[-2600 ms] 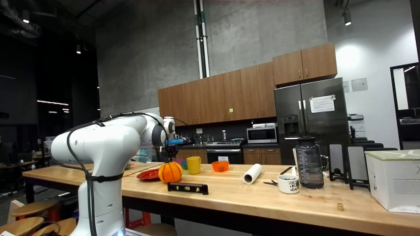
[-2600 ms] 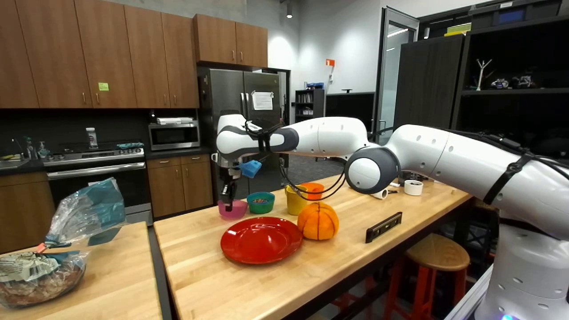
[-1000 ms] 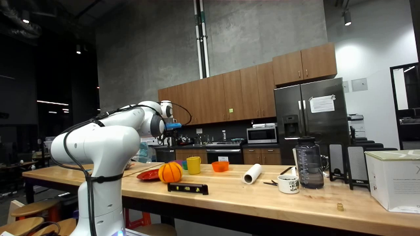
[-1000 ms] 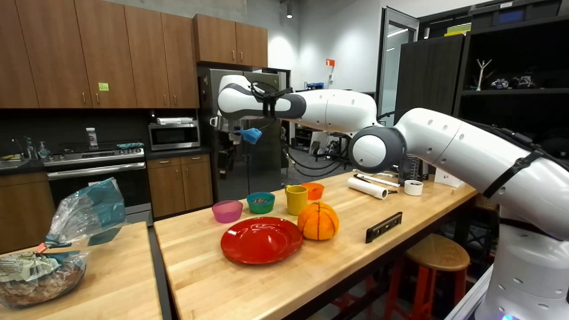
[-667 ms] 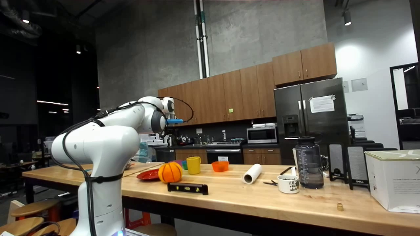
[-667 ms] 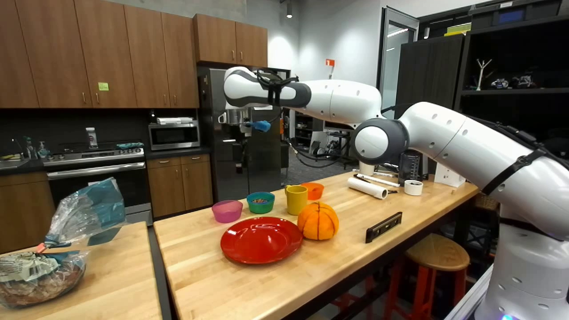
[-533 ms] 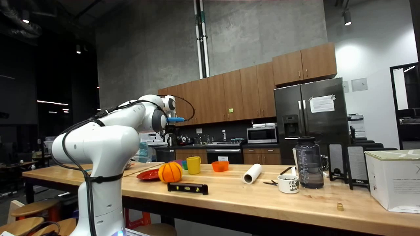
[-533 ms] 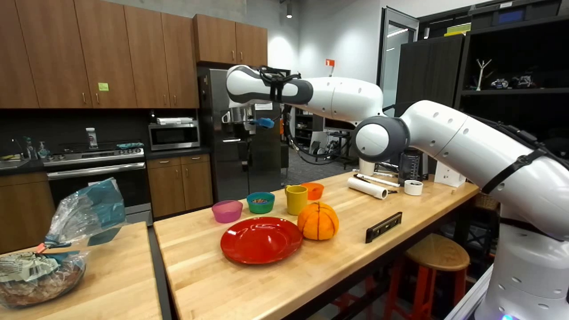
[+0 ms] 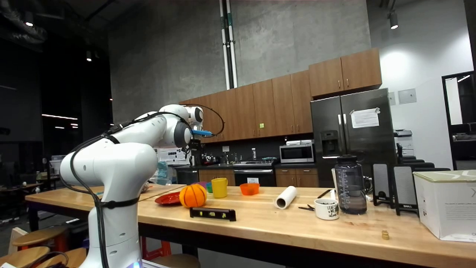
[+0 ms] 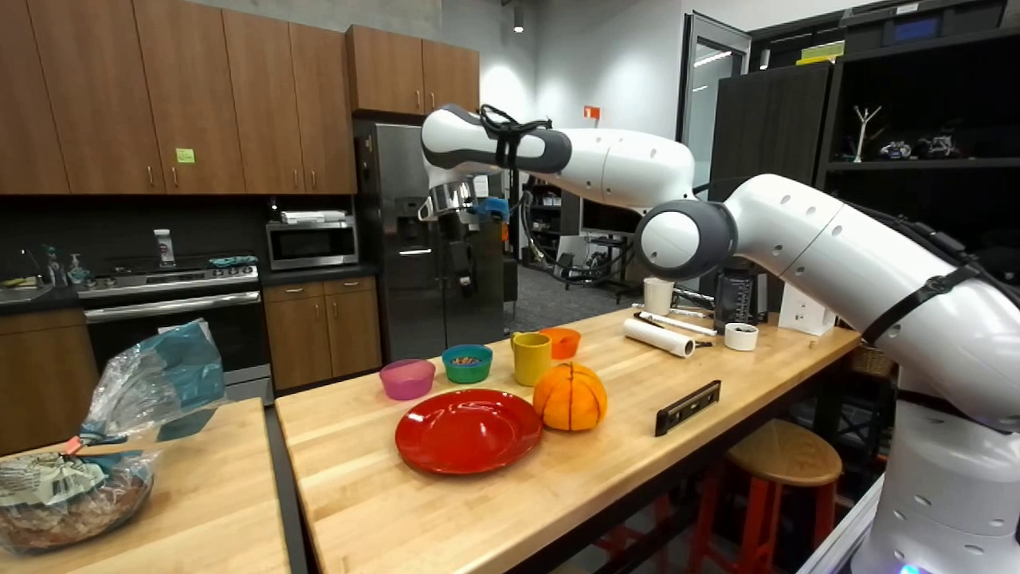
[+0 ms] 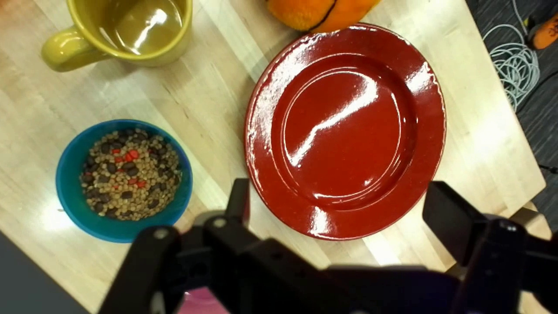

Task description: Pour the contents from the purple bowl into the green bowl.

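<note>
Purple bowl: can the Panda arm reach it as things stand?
Likely yes: nothing covers the purple bowl, the end effector is open and empty, and the nearby red plate lies low.

Looks like an office kitchen, with double-door refrigerator (image 9: 353,139), microwave (image 9: 296,153), oven range (image 10: 171,306), wall cabinets (image 9: 244,115) and Dell speakers (image 9: 405,188).

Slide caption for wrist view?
Open black gripper; beyond it, a glossy round red plate and, frame left, a round teal bowl of tan, dark and red bits.

Both exterior views face the fridge (image 9: 357,143) beyond the table's (image 10: 446,510) far edge; all share the plate (image 11: 348,144), the wrist view close overhead.
</note>
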`<state>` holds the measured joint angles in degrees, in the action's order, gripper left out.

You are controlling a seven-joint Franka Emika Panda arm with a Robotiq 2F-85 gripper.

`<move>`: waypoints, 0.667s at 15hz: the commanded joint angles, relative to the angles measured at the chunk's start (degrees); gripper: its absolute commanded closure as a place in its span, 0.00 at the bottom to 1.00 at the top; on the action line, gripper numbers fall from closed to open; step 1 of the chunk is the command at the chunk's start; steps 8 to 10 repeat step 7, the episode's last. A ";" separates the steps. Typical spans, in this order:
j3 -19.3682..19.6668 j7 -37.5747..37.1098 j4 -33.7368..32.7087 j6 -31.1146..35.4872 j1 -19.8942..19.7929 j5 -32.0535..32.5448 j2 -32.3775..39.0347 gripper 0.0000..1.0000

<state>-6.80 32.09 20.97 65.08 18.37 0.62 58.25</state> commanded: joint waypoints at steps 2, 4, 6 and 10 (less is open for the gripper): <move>-0.37 -4.69 1.13 -0.15 -1.27 -1.08 -1.50 0.00; -0.11 -7.51 0.94 0.52 -1.29 -1.02 -1.42 0.00; -0.19 -10.09 0.79 1.15 -1.39 -1.31 -1.36 0.00; -0.26 -11.42 0.74 1.53 -1.44 -1.56 -1.32 0.00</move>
